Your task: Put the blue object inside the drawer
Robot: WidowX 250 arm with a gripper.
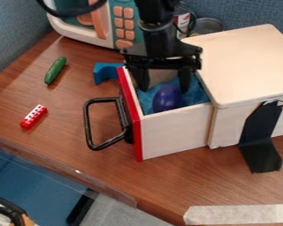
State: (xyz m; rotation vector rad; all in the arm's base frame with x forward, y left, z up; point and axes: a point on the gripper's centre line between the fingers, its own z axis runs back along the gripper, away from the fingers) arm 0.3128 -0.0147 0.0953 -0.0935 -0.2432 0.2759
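Here, the glossy dark-blue rounded object (167,99) lies just under the parted pincer (164,89), inside the red-fronted wooden drawer (176,131).

The deep-blue object (166,98), smooth and seemingly egg-shaped, lies on the blue lining (145,100) inside the drawer (174,133). The drawer stands open, pale wooden side toward me, red front (134,119) bearing a black looped handle (88,125).

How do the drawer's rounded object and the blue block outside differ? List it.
The rounded object is dark violet-blue; the blue block is lighter. The object is egg-like, the block angular. The object lies inside the drawer, the block outside. Both are bluish.
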